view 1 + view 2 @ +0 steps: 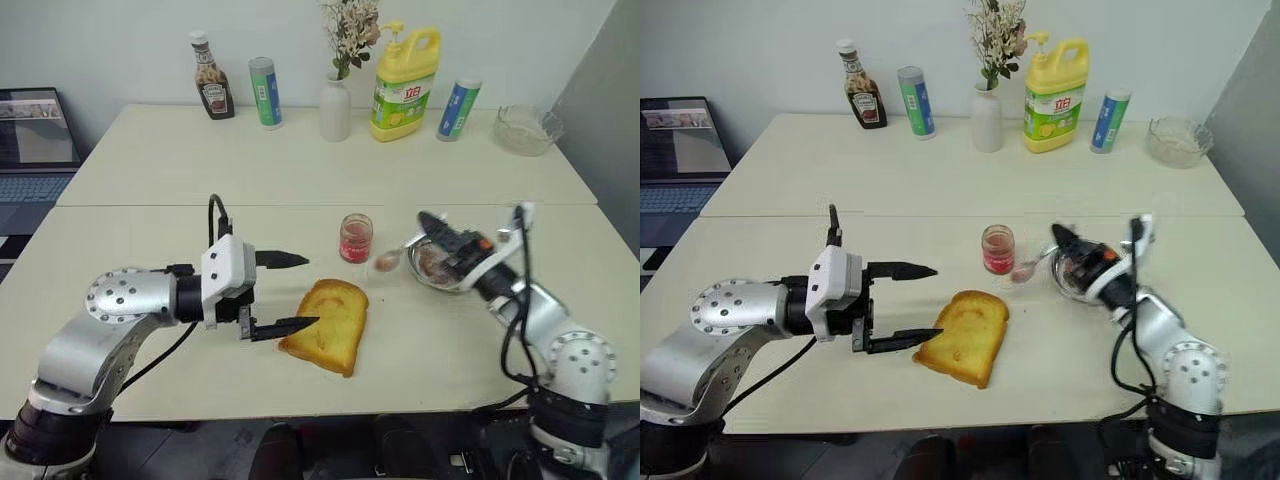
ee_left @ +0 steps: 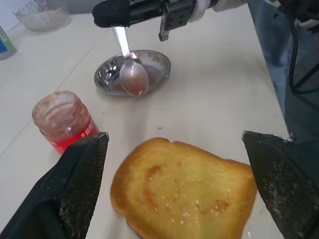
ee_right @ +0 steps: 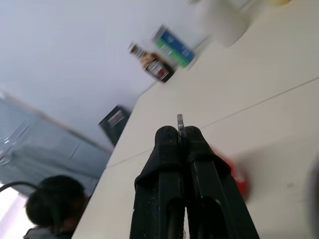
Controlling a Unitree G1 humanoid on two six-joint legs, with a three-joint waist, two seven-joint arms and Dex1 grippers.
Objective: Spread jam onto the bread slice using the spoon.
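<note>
We are seeing the bread slice point(image 1: 326, 326) lying flat on the pale table point(image 1: 150, 230), near its front edge, with faint reddish smears on its golden top. The left gripper point(image 1: 296, 292) is hovering just to the left of the bread with its 2 black fingers spread wide apart and holding nothing; the lower finger is reaching over the bread's left edge, though we cannot tell whether it is touching. The jam point(image 1: 355, 238) is sitting upright in its small clear jar just behind the bread, lid off, the red showing mostly low in the glass. The right gripper point(image 1: 432, 228) is pinching the spoon point(image 2: 130, 69) by its handle, fingers pressed tight together, and the bowl of the spoon is hanging in the air between the jar and the round steel dish point(image 2: 132, 73), pinkish at the tip. The dish is resting on the table to the right of the jar. Along the far edge are standing a ketchup bottle point(image 1: 211, 90), 2 tubes, a white vase point(image 1: 335, 108) with dried flowers, a yellow detergent jug point(image 1: 405, 84) and a glass bowl point(image 1: 527, 130)
</note>
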